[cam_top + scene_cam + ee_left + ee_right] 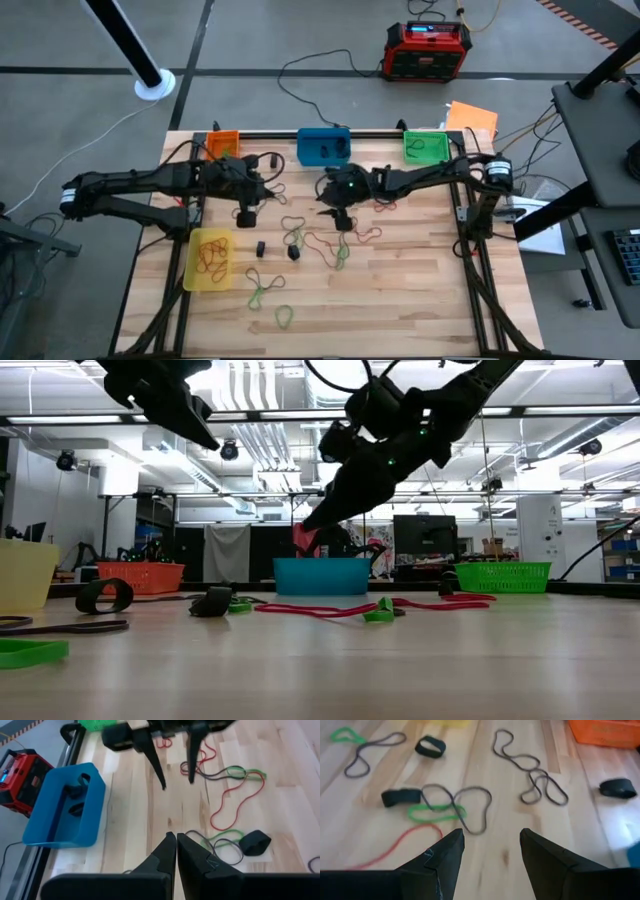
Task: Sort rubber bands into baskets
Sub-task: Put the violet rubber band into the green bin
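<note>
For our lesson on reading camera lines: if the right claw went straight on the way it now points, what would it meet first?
Probably the thin grey rubber band looped over a green band on the bare wooden table ahead of the open right claw; depth is unclear.

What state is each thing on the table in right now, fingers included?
left gripper: fingers shut, holding nothing, above the table.
right gripper: fingers open, empty, above loose bands.
rubber bands: most lie loose on the table.
yellow basket: holds some bands.
blue basket: holds dark bands.
green basket: holds a band.
orange basket: upright; contents hidden by the arm.
</note>
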Available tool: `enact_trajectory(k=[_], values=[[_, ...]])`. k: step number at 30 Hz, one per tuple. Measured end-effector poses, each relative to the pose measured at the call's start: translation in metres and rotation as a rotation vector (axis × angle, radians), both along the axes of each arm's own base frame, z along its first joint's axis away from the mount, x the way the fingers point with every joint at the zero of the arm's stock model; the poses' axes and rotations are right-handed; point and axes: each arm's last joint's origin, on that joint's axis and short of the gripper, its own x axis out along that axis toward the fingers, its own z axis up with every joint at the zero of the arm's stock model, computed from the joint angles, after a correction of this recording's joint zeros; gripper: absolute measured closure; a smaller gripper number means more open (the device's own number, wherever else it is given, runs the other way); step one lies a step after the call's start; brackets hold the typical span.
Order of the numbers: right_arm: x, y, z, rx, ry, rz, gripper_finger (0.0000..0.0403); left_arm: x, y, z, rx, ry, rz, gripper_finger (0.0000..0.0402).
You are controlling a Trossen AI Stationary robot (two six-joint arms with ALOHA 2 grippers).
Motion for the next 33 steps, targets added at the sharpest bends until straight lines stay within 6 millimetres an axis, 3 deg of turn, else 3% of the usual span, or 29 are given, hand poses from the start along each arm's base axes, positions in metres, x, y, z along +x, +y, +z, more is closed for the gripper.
enact_trajectory(k=[7,15,25,33], values=[[0.020,0.008,-0.025,0.018,-0.025,0.014,0.0213,-0.001,0.000,0.001,-0.007,-0.010,0.009,0.0401],[0.047,0.004,-0.047,0.041,0.009,0.002,0.0197,-0.001,0.000,0.001,-0.027,-0.013,0.026,0.0401],[0.062,0.004,-0.067,0.029,0.077,0.023,0.0144,0.000,0.000,0.000,-0.027,-0.015,0.025,0.0401],[0.075,0.002,-0.089,0.047,0.119,0.023,0.0148,0.000,0.000,-0.006,-0.029,-0.004,0.026,0.0401]])
